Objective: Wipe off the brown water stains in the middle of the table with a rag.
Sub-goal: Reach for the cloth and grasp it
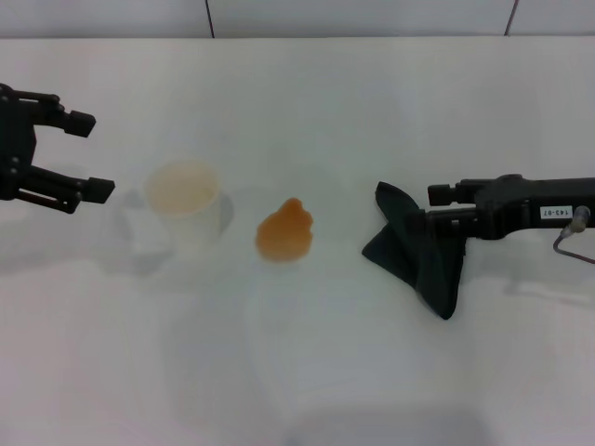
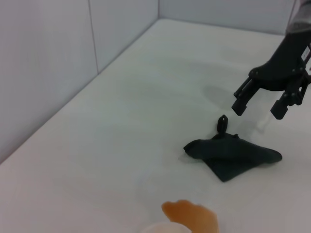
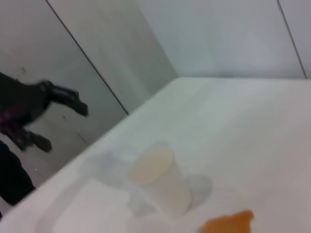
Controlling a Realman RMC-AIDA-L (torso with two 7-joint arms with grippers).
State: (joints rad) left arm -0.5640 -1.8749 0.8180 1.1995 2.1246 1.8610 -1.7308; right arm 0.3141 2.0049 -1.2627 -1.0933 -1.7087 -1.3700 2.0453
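A: Any legible markings?
B: One small white label (image 1: 554,213) on the right arm (image 1: 521,209), head view. Printed characters present, too small to read reliably. Nothing else carries text.

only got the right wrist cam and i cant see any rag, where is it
Observer: The rag lies on the table to the robot's right of the brown water stains, apart from them.
Operator: is the right gripper holding it
Observer: No. The left wrist view shows the right gripper open just above the rag, not gripping it.
Operator: left arm in the way
Observer: No. The left gripper is open at the far left, beyond the cup.
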